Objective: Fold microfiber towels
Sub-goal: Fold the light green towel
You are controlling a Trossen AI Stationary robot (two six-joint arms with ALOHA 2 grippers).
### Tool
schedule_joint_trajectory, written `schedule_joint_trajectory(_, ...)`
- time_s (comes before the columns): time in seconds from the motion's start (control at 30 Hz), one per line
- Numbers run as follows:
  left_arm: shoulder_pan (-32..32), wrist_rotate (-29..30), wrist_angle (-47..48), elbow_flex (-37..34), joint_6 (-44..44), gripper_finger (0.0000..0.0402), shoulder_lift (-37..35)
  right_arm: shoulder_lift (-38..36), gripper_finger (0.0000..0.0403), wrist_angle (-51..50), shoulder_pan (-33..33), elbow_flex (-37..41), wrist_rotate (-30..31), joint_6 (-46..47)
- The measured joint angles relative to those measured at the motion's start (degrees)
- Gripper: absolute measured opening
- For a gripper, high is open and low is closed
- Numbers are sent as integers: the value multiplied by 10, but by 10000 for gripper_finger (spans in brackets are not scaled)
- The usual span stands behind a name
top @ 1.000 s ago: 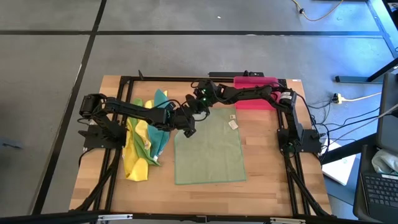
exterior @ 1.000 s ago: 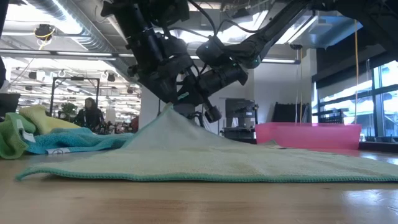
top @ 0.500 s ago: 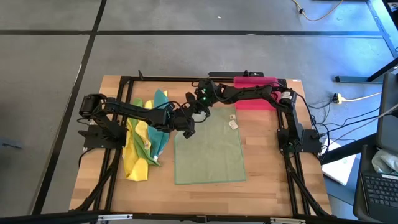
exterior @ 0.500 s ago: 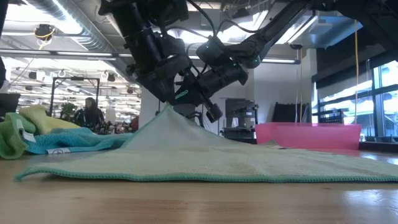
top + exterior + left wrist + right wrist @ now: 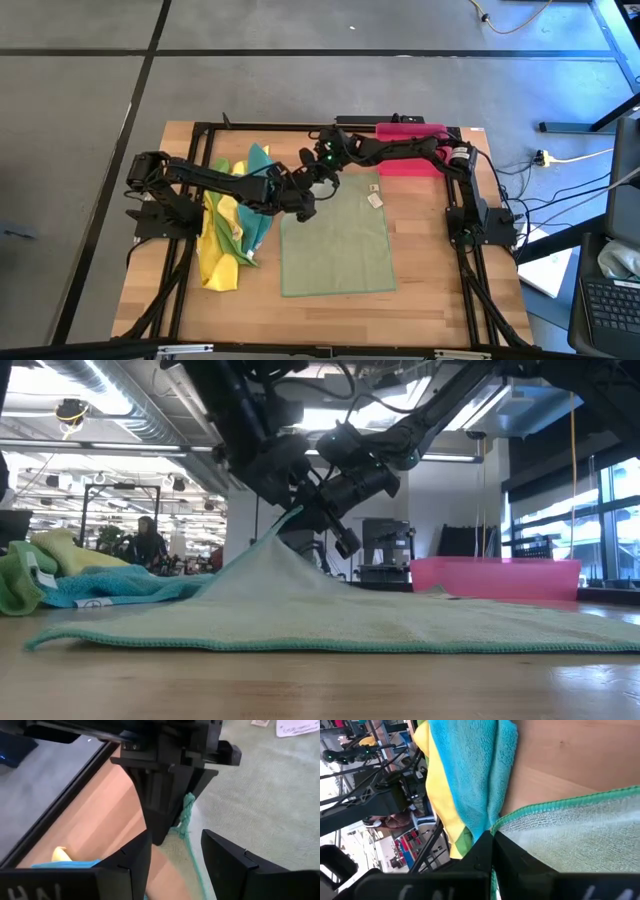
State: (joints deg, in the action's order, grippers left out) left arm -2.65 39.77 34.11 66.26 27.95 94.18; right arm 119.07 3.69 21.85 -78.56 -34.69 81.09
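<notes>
Left wrist view: towel corner [image 5: 188, 815] between open fingers [image 5: 235, 865].

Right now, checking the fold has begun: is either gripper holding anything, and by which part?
The right gripper pinches the pale olive towel at its far left corner, lifted off the table. The left gripper is open, straddling that corner.

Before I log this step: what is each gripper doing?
Left gripper: open, fingers either side of the raised corner of the large pale green microfiber towel.
Right gripper: shut on that towel corner, lifting it.
</notes>
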Motion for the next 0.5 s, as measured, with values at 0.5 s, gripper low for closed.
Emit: schedule_joint_trajectory(0.5,15,-1,-40,0,-44,165,9,0,13,29,0,0,-9,19)
